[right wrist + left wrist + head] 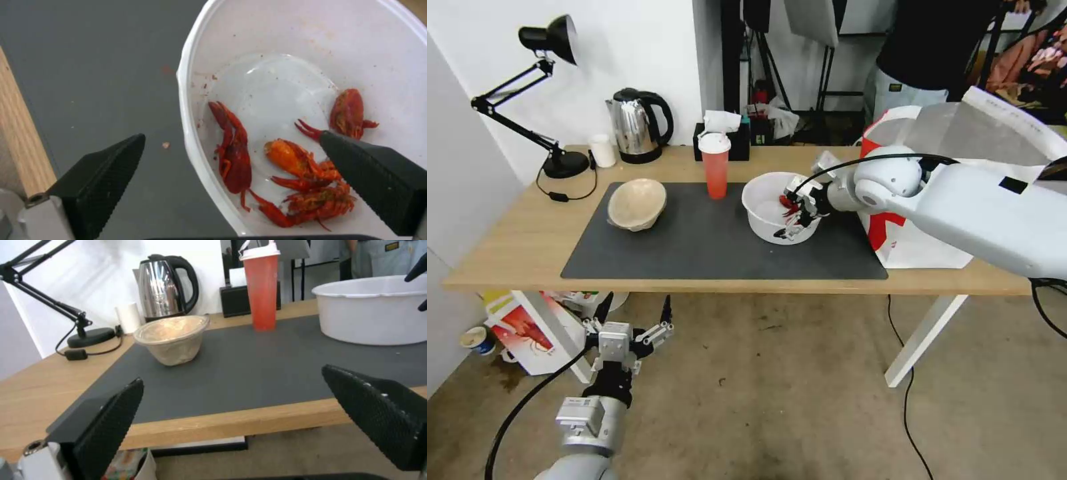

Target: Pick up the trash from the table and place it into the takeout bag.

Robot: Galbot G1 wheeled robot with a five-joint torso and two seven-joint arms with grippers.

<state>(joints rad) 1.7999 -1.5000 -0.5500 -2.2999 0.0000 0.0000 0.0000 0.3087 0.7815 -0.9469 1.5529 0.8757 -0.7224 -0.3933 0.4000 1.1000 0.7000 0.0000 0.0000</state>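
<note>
While my right gripper [231, 151] straddles the white bowl's [285, 43] near rim, fingers spread, my left gripper [631, 320] hangs spread below the desk [514, 247].

Fibre bowl [637, 203] left, cup [716, 167] mid, scrap bowl [777, 217] right, seemingly all on mat [707, 250].

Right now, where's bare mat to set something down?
Free: front strip of the mat, and the patch between beige bowl and red cup. Crowded: the right end, where the open right gripper straddles the white bowl rim beside the takeout bag.
</note>
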